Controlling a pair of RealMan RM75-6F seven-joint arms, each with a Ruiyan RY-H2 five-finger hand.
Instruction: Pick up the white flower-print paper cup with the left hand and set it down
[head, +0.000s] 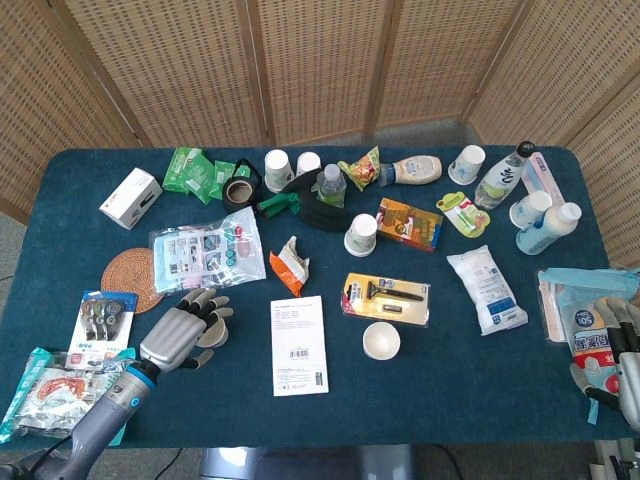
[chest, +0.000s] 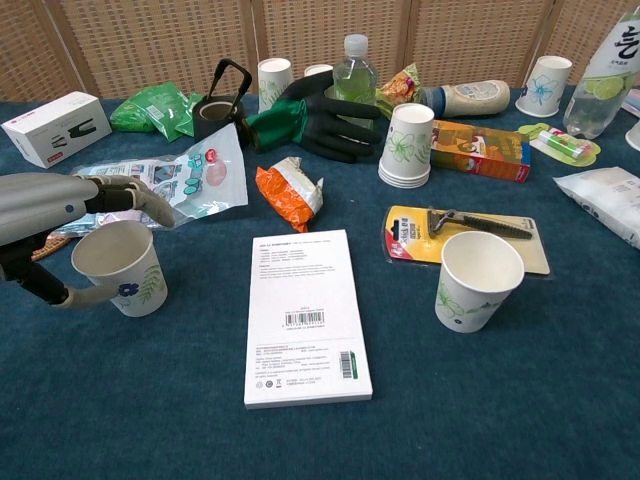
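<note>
The white flower-print paper cup (chest: 122, 268) stands upright and empty on the blue cloth at the front left, next to a white booklet (chest: 305, 315). My left hand (chest: 55, 205) reaches in from the left and cups it. Its fingers (chest: 140, 198) arch past the far side of the rim, and the thumb (chest: 78, 296) lies against the near side low down. In the head view the left hand (head: 185, 333) covers the cup only partly. My right hand (head: 618, 360) rests with its fingers apart over packets at the table's right edge, holding nothing.
A clear pouch (chest: 165, 180) and a wicker coaster (head: 130, 272) lie just behind the cup. An orange snack packet (chest: 290, 190), a razor card (chest: 470, 235) and a second paper cup (chest: 478, 280) lie to the right. Bottles, cups and boxes crowd the back.
</note>
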